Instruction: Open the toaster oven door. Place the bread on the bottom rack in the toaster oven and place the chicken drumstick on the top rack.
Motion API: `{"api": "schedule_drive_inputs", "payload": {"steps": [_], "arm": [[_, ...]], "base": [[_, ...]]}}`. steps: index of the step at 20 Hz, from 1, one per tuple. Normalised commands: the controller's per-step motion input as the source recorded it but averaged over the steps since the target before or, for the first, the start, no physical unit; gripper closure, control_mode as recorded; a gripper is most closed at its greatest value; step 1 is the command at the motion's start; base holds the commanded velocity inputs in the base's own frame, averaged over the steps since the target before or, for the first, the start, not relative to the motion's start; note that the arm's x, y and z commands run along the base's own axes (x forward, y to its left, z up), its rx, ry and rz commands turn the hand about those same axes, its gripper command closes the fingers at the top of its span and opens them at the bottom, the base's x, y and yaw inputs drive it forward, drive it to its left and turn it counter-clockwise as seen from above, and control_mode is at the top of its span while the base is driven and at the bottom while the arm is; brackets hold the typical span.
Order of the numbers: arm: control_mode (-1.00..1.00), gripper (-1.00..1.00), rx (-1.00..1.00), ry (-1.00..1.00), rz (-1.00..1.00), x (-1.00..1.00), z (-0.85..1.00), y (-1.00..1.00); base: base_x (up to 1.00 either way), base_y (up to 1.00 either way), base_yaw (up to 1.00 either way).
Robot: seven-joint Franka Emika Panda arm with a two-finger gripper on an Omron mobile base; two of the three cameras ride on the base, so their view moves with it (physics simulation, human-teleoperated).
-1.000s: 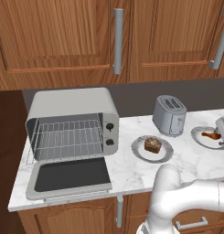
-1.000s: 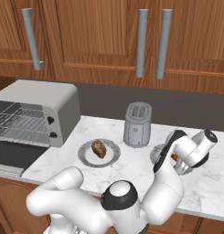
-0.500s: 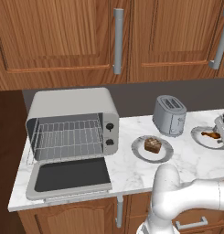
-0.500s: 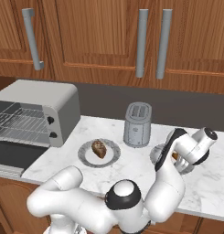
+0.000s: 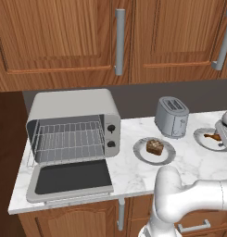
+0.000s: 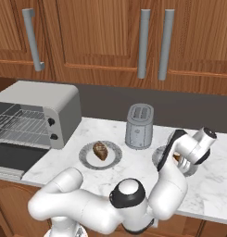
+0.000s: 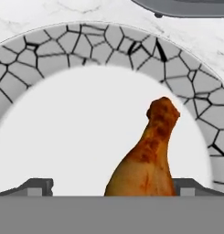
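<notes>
In the hand view the end effector [image 7: 111, 185] stands spread wide, grasping nothing, its two tips low at either side of the chicken drumstick [image 7: 147, 157]. The thick end lies between the tips (nearer the one on that view's right), the thin bone end pointing away. The drumstick rests on a plate [image 7: 49, 55] with a cracked grey rim, on the marble table [image 5: 193, 159]. Farther left sit the bread [image 5: 154, 147] on its own plate [image 5: 141, 155], then the toaster oven [image 5: 71, 109], its toaster oven door [image 5: 71, 178] folded down flat.
</notes>
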Motion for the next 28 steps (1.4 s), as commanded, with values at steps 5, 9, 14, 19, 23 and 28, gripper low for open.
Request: {"api": "schedule_drive_inputs", "payload": {"steps": [5, 9, 14, 19, 23, 28], "arm": [[-1.00, 1.00, -0.02, 0.06, -0.01, 0.00, -0.52, 0.00], [-1.00, 1.00, -0.01, 0.00, -0.01, -0.03, -0.17, 0.00], [-1.00, 1.00, -0.03, 0.00, 0.00, -0.01, 0.00, 0.00], [-1.00, 1.00, -0.05, -0.05, 0.00, -0.43, 0.02, 0.02], [-1.00, 1.00, -0.15, -0.18, 0.00, -0.96, 0.21, 0.15], [-1.00, 1.00, -0.29, -0.19, 0.07, -1.00, 0.44, 0.76]], "base": [[0.00, 0.00, 0.00], [0.00, 0.00, 0.00], [0.00, 0.00, 0.00], [0.00, 0.00, 0.00], [0.00, 0.00, 0.00], [0.00, 0.00, 0.00]]}}
